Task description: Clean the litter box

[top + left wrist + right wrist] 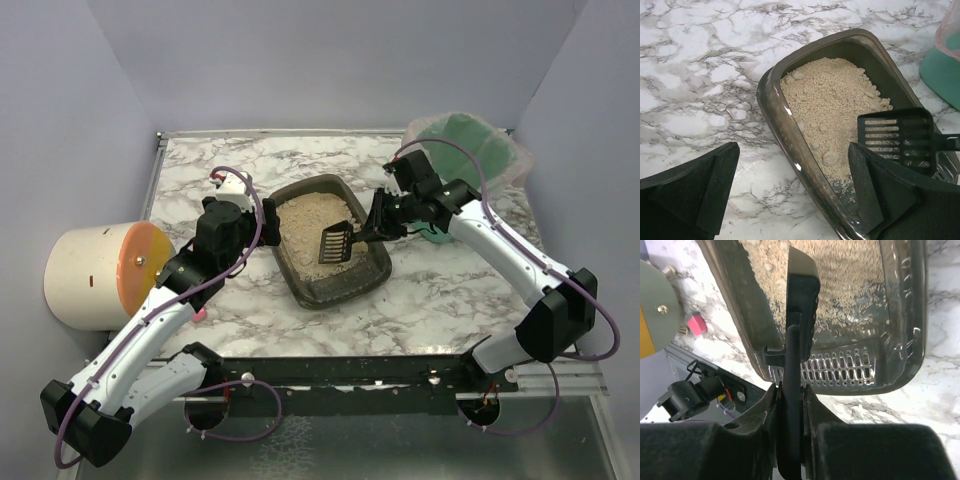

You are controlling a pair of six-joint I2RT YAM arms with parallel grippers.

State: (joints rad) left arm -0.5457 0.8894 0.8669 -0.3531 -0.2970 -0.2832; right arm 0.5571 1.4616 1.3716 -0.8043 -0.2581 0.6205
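Since the scoop [897,132] hangs over the litter with bare slots, I judge the step as scooping, first load not yet taken.

- Near left: left fingers [715,180] spread wide, holding nothing. From the wrist view the box's left rim runs between them; they hover well above it.
- Centre of desk [200,160]: litter box [300,290], lying aslant, one short end near, the other far.
- Its near end is almost bare, with only scattered grains. Litter [830,95] is heaped toward the far left, with pale clumps in it, one [830,159] by the left wall.
- Right fingers [765,410] are clamped tight on the scoop's handle. The blade reaches in from the right, above the near-right edge of the heap.
- Far right: bin [465,140], green, clear bag, just beyond the right arm, near the box's far corner.

Next move, as I judge it: tip the blade down and slide it under a clump. Lift and let loose grains fall through the slots, then swing far right to the bin. The left fingers hang too high to steady the rim if the box slides. Risk: spilling on the desk between box and bin.
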